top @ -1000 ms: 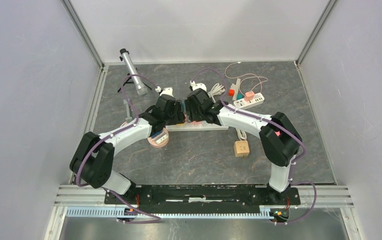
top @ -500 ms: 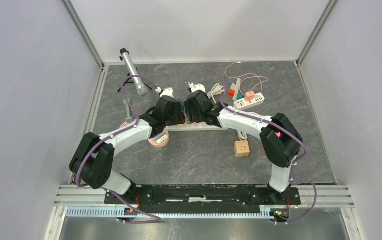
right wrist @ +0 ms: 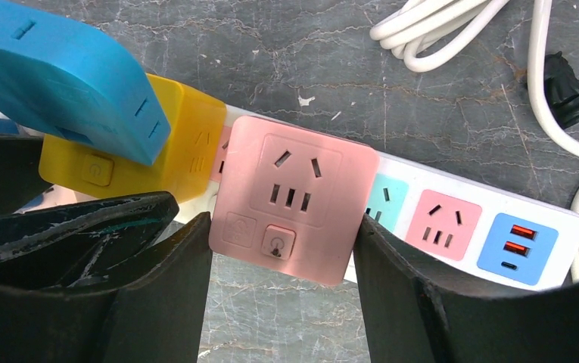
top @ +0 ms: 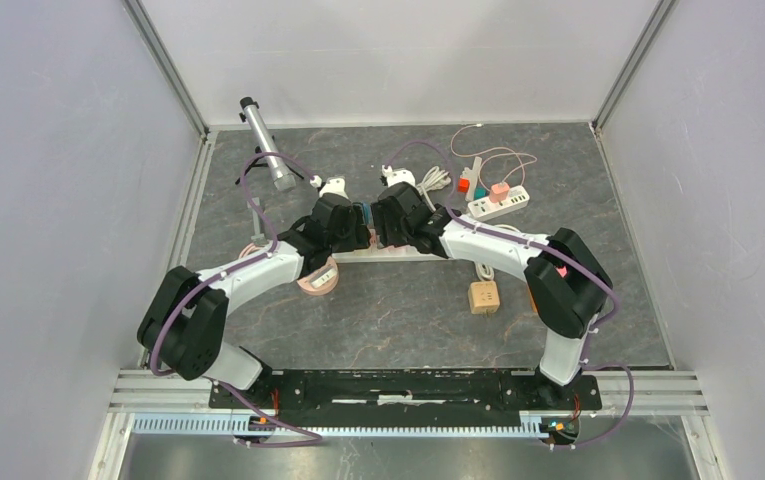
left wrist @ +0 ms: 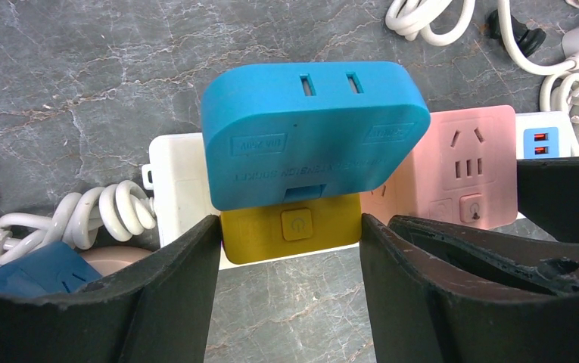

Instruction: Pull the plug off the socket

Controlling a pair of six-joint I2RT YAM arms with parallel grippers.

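Observation:
A white power strip (top: 428, 254) lies mid-table. A yellow adapter (left wrist: 290, 227) is plugged into it, with a blue adapter (left wrist: 309, 128) stacked on top. A pink adapter (right wrist: 290, 197) sits in the strip (right wrist: 445, 223) beside them. My left gripper (left wrist: 290, 231) has its fingers against both sides of the yellow adapter. My right gripper (right wrist: 282, 234) has its fingers against both sides of the pink adapter. In the top view the left gripper (top: 355, 232) and right gripper (top: 386, 232) meet over the strip.
A second power strip (top: 498, 203) with a pink plug lies at the back right. Coiled white cables (top: 436, 180) lie behind. A beige cube adapter (top: 484, 296) sits in front, right. A grey cylinder on a tripod (top: 264, 145) stands back left. A pink round object (top: 318, 280) lies under the left arm.
Both wrists have stayed almost still over the strip. The right elbow has moved a little to the right. The adapters remain on the strip.

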